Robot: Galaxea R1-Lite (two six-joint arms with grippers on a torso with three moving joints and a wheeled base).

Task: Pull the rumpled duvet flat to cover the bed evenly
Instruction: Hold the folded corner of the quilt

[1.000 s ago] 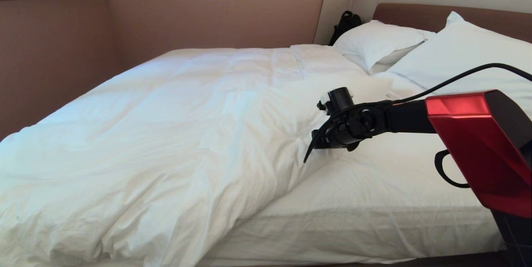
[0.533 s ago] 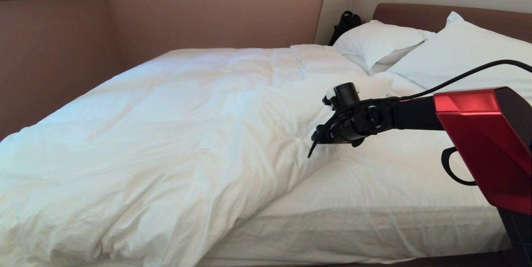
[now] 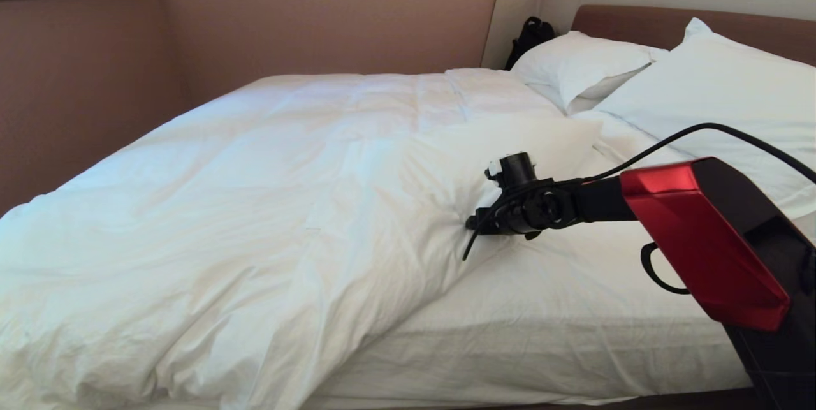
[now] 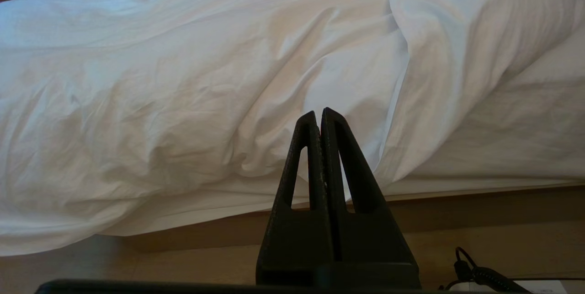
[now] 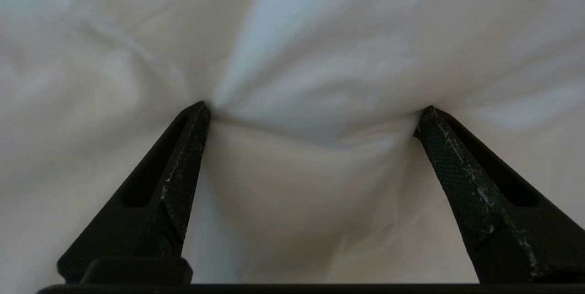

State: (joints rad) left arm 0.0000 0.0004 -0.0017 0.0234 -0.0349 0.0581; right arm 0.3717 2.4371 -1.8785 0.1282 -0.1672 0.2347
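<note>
The thick, puffy white duvet (image 3: 255,206) lies bunched toward the nine o'clock side of the wide low bed (image 3: 574,346), creased and heaped, spilling over the near edge at about seven o'clock. Its free edge runs slantwise from roughly one o'clock down to six. From there round to four o'clock the thin, tight white fitted sheet (image 3: 574,295) lies bare. Two white rectangular pillows (image 3: 701,85) lean against the brown padded headboard (image 3: 637,24) at about two o'clock, and a black bag-like shape (image 3: 529,37) sits in the corner just beside them.

The right arm, with its glossy red shell (image 3: 701,238), reaches in from three o'clock. The black right gripper (image 5: 315,115) is at the duvet's slanted edge, fingers spread wide and released, both tips pressed into the soft white fabric so it dimples between them; nothing is pinched.

The black left gripper (image 4: 318,118) hangs low off the bed's near side, clenched tight on nothing, pointing at the duvet's drooping fold above the tan floor (image 4: 137,266).
</note>
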